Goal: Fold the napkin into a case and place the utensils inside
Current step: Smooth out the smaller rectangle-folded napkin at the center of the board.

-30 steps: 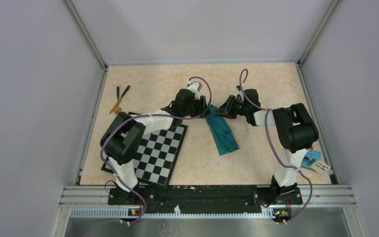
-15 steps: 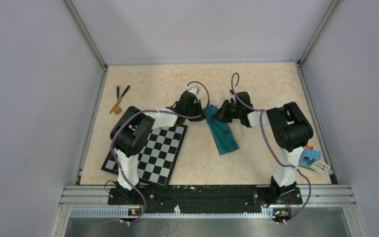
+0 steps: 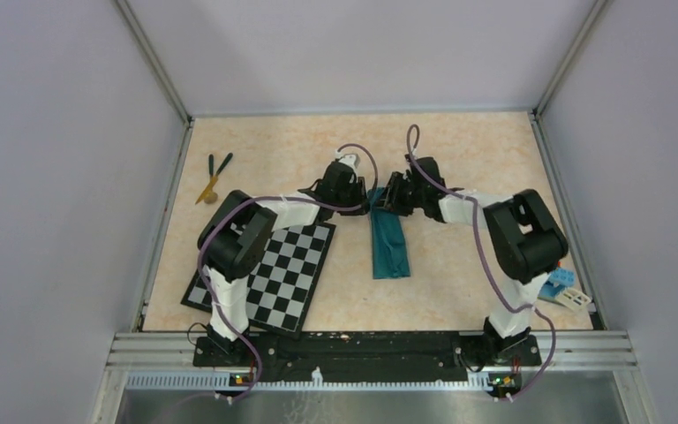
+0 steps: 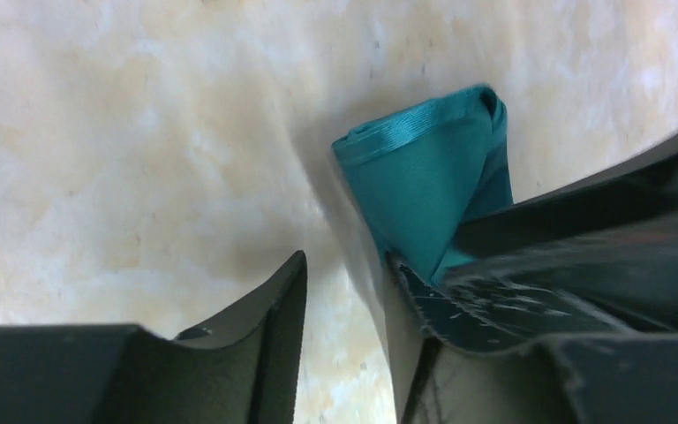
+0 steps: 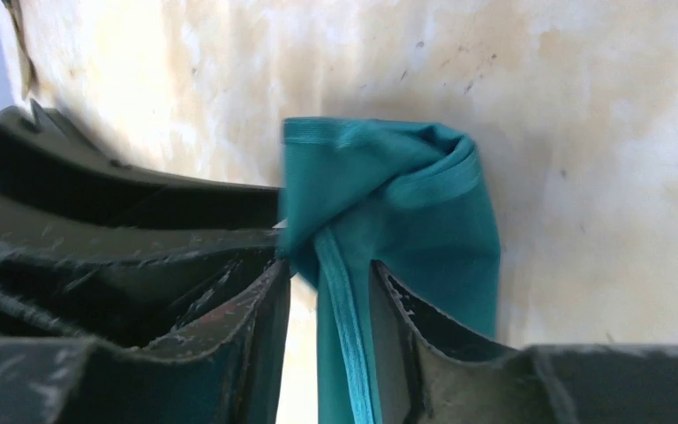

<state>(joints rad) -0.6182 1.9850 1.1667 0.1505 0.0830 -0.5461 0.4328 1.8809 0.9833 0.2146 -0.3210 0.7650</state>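
The napkin (image 3: 390, 247) is a teal-green cloth folded into a narrow oblong case at the table's middle, lying nearly straight front to back. Both grippers meet at its far end. My left gripper (image 3: 368, 201) is open; in its wrist view (image 4: 346, 274) only bare table shows between the fingers, and the cloth's end (image 4: 424, 177) lies just past the right finger. My right gripper (image 3: 388, 196) is open, with a hem of the cloth (image 5: 406, 203) between its fingers (image 5: 328, 283) and a gap beside it. The utensils (image 3: 214, 175) lie at the far left.
A black-and-white checkerboard (image 3: 274, 274) lies front left under the left arm. Blue-and-cream toy blocks (image 3: 558, 281) sit at the right edge near the right arm's base. Grey walls enclose the table on three sides.
The napkin's near end has swung left, so it lies straighter. The right gripper is still at the cloth's far end. The left gripper has moved lower.
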